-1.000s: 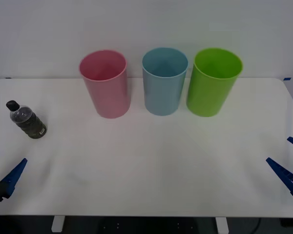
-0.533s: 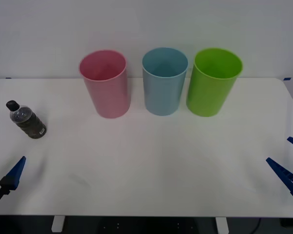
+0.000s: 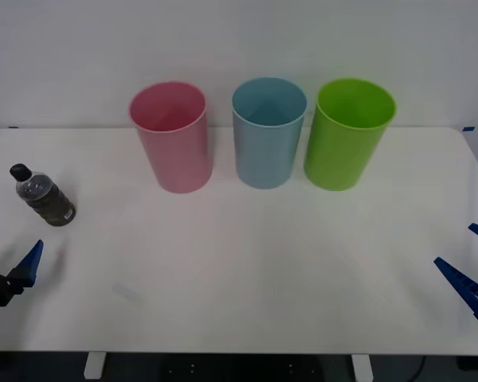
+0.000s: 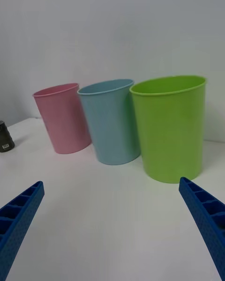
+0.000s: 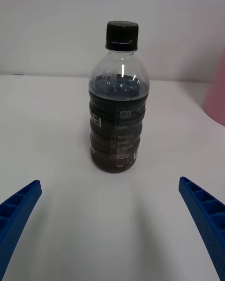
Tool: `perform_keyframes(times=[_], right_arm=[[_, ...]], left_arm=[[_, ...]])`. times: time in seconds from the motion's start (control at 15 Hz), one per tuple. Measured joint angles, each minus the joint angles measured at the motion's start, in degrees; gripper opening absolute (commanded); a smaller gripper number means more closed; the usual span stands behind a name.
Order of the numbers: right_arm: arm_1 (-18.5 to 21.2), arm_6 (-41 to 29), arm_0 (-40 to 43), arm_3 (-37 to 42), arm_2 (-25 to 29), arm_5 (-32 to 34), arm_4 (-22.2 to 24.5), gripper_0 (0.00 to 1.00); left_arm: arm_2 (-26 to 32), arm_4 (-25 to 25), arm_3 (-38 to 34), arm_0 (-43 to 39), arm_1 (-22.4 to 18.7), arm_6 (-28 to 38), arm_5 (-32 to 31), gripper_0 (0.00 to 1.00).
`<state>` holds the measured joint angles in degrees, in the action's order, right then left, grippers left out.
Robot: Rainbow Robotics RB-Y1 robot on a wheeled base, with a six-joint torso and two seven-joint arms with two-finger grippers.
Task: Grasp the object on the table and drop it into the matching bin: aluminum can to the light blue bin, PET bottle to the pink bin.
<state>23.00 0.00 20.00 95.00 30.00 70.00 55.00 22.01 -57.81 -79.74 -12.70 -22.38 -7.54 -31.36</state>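
Meanwhile the left gripper, fingers spread wide and empty, has edged closer to the PET bottle, which stands upright at the table's left side; the right gripper stays parked, open.

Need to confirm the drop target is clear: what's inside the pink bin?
Front view looks into the pink bin: upper inner wall is bare pink, nothing visible. Its floor is hidden by the near wall. The PET bottle stands on the table.
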Motion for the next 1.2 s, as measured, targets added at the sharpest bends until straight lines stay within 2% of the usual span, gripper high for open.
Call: perform_keyframes(times=[1.2], right_arm=[[0.0,0.0,0.0,0.0,0.0,0.0,0.0,1.0]], left_arm=[[0.85,-9.74,21.74,23.44,0.15,-4.01,1.99,1.0]])
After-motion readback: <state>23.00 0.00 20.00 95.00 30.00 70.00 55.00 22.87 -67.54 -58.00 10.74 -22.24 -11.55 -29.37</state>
